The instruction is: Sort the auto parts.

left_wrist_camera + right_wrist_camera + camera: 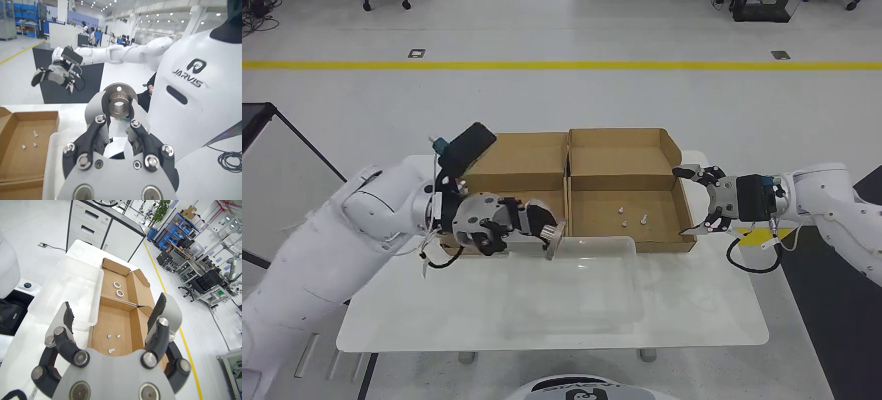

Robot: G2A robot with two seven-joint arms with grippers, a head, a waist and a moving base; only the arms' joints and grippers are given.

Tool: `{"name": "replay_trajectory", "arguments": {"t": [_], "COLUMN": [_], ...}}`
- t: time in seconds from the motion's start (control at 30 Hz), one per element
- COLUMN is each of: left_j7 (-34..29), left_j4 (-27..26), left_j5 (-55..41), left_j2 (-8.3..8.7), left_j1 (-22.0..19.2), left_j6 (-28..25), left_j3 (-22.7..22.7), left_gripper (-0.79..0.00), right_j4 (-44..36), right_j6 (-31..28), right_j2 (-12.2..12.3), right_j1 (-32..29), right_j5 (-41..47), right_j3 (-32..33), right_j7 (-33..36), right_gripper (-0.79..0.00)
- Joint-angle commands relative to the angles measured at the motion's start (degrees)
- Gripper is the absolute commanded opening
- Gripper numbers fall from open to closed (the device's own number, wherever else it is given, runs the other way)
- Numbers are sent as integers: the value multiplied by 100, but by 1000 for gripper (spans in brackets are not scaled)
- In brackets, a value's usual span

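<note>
**Workshop table: left gripper clamps a bushing, right gripper spread wide**

White factory floor surrounds the table, and a yellow line runs across it on the far side. On the table a clear plastic bin takes up the near middle. Its far wall lies against two open cardboard boxes that stand side by side along the far edge.

In the top view the left arm covers most of the left box. The right wrist view shows two metal rings lying flat and close together on that box's floor. The right box holds three small bolts, loosely grouped toward its near side.

The left gripper hangs where the near right corner of the left box meets the far left corner of the bin. Its fingers are clenched on the sleeve of the bushing, a flanged metal part with a bore through it and a small hole in the flange. The part is held off the table.

The right gripper sits at the right wall of the right box. Its jaws are released and well apart, with nothing between the ridged pads. One fingertip is at the far right corner and the other at the near right corner.
</note>
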Motion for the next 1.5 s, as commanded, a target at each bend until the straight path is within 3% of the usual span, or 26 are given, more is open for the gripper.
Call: {"name": "replay_trajectory", "arguments": {"t": [0.0, 0.6, 0.8, 1.0, 1.37, 1.47], "left_j7": [0, 29, 788, 991, 49, 0], "left_j4": [-16, -6, -238, -423, -498, -553], "left_j5": [-166, -127, -399, -1280, -3173, -3302], "left_j2": [-70, -128, -230, -423, -980, -1126], "left_j1": [2, -13, 143, 273, 633, 690], "left_j6": [0, 24, 0, 0, 0, 0], "left_j3": [-17, -19, -272, -456, -967, -1043], "left_gripper": [-785, -785, -785, -785, -785, -785], "right_j4": [0, 0, 0, 0, 0, 0], "right_j6": [0, 0, 0, 0, 0, 0], "right_j2": [0, 0, 0, 0, 0, 0], "right_j1": [0, 0, 0, 0, 0, 0], "right_j5": [0, 0, 0, 0, 0, 0], "right_j3": [0, 0, 0, 0, 0, 0], "right_j7": [0, 0, 0, 0, 0, 0], "right_gripper": [0, 0, 0, 0, 0, 0]}}
